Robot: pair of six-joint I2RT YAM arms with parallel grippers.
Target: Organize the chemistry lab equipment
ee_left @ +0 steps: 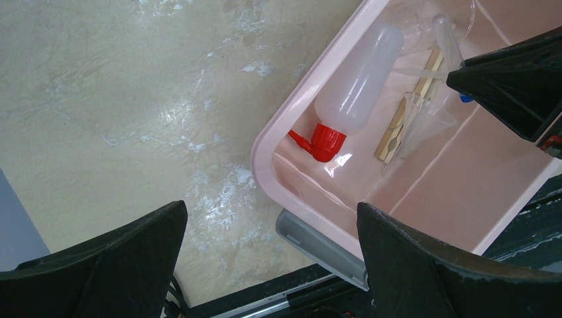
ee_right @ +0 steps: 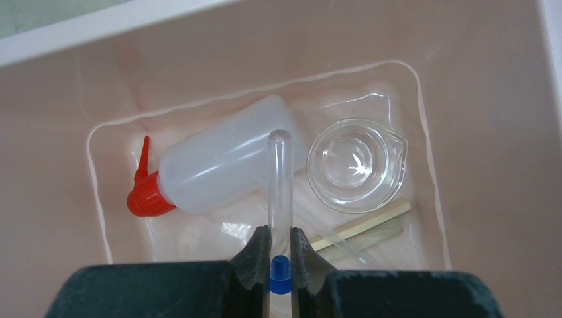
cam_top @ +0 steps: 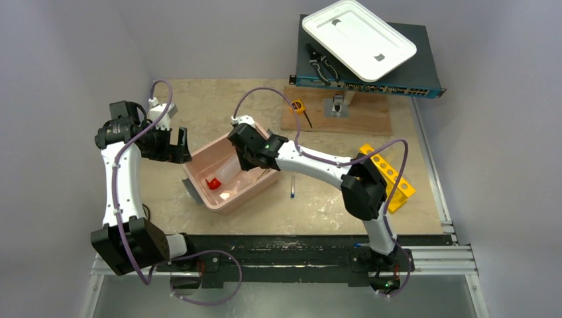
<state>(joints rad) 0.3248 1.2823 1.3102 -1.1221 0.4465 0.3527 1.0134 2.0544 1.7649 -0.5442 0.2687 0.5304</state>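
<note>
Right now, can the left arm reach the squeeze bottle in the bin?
Likely yes: left gripper open beside the bin, squeeze bottle uncovered at that end; right gripper holding a tube crowds nearby.

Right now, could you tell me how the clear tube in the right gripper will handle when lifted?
The clear tube juts straight from the right gripper, so probably stiff. Pinched near its blue cap, the smooth round wall may slip. It looks thin, perhaps fragile, and would likely roll if laid flat.

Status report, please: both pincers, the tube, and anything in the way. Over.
Left pincer open at the bin corner. Right pincer shut on a blue-capped tube, over the bin. Bottle and beaker lie just beneath it.
</note>
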